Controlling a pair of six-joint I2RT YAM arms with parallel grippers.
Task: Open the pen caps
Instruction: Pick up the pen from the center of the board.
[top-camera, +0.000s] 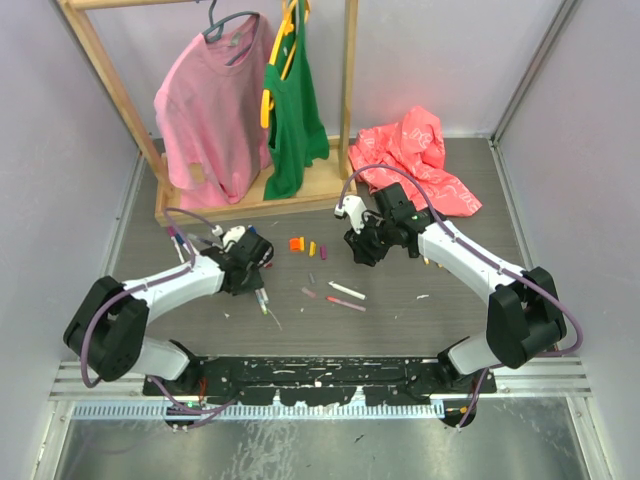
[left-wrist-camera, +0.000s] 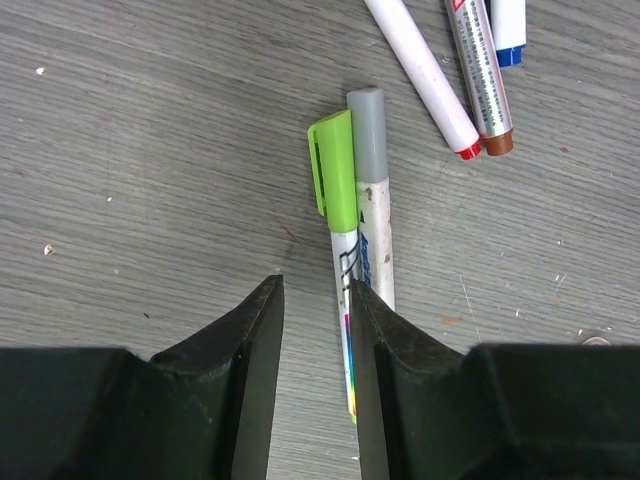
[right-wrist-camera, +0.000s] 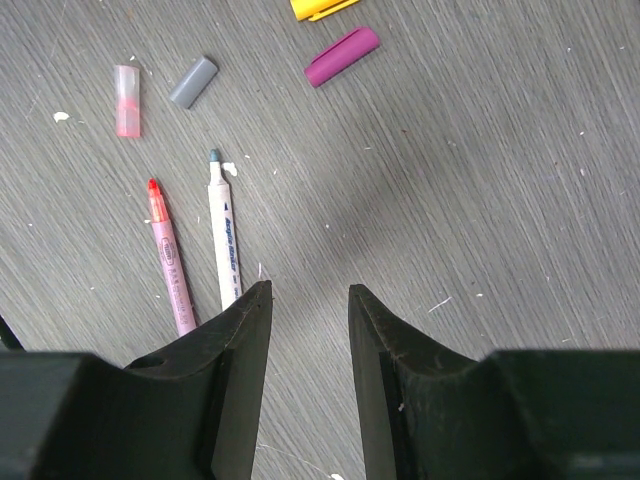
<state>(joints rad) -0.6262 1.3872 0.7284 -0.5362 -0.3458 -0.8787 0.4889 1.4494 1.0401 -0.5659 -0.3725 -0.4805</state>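
Notably, a purple cap (right-wrist-camera: 342, 56), a grey cap (right-wrist-camera: 193, 82) and a pink cap (right-wrist-camera: 127, 100) lie loose on the surface (right-wrist-camera: 480, 180) beyond two uncapped pens (right-wrist-camera: 224, 240), ahead of the right fingers (right-wrist-camera: 240, 370), slightly spread and empty. The left fingers (left-wrist-camera: 250, 380), likewise slightly spread over bare surface, sit alongside a pen (left-wrist-camera: 345, 260) with its green cap (left-wrist-camera: 332, 165) on, against a grey-capped pen (left-wrist-camera: 372, 210).

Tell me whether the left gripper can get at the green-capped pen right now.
Probably yes. The green-capped pen lies uncovered at the left gripper's open fingertips. But it sits off-centre against one finger, and a grey-capped pen lies touching it.
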